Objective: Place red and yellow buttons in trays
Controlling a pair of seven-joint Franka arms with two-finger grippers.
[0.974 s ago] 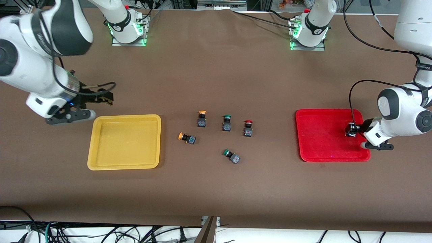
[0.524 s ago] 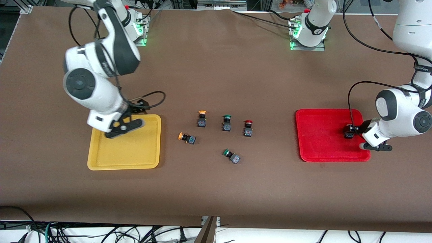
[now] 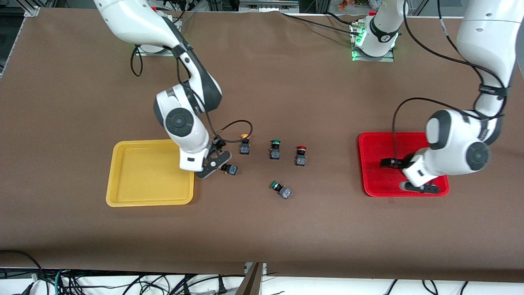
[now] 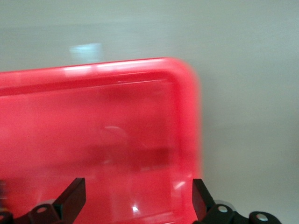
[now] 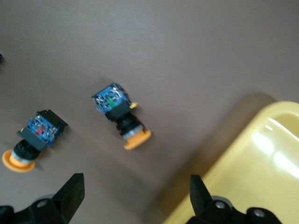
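Right claw (image 3: 213, 162), wide, hovers over a tipped yellow button (image 3: 229, 168); next, grasp it. Left claw (image 3: 409, 174), wide, over the red tray (image 3: 374, 164).

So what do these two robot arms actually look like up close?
Both arms are glossy white with rounded dark-grey joint caps and black bands. A thin black cable loops to each wrist. The right gripper and left gripper have flat black fingers. Green lights glow at the bases.

I see the yellow tray (image 3: 123, 176) toward the right arm's end of the bench (image 3: 262, 229), the red tray (image 3: 376, 164) toward the left arm's end. Between them lie five buttons: three in a row (image 3: 274, 149), two nearer the front camera (image 3: 281, 190).
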